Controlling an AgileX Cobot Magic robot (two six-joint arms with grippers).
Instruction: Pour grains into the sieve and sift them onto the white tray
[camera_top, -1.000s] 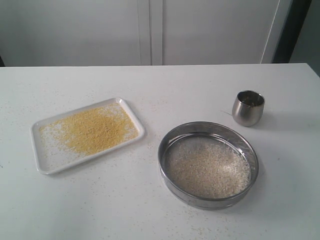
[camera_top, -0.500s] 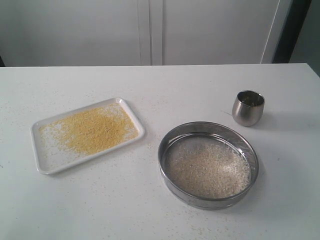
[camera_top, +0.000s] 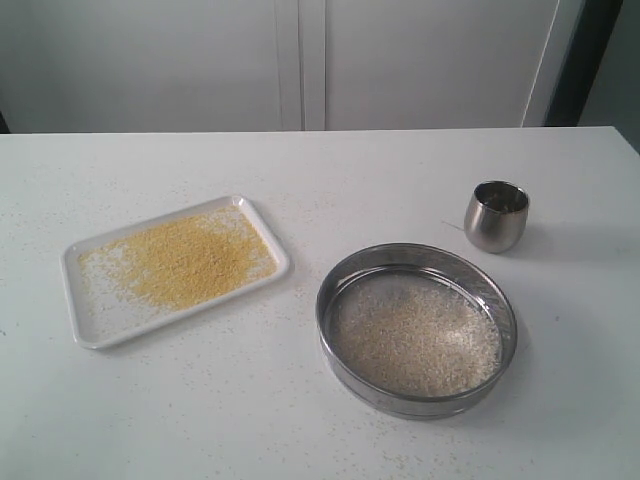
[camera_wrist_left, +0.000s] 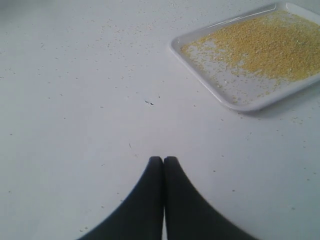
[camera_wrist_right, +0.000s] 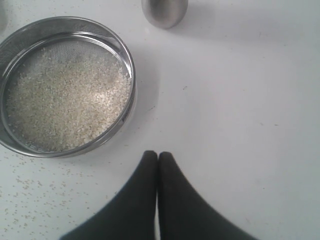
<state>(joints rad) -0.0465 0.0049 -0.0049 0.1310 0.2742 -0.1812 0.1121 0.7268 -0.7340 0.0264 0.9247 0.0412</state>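
The sifting looks finished to me. Fine golden grains (camera_top: 185, 260) lie spread on the white tray (camera_top: 98, 310) toward the counter's (camera_top: 300, 430) left edge. The pale rice-like ones sit in the sieve (camera_top: 417, 405) toward the right, with the steel cup (camera_top: 496, 215) just behind it. The left end effector (camera_wrist_left: 163, 159) and right end effector (camera_wrist_right: 158, 154) are each pinched fully closed, gripping nothing, above bare counter. Best now to hold both clear of the sieve's rim. The exterior view shows neither arm; only the wrist views reveal them, plus stray specks scattered near the tray.
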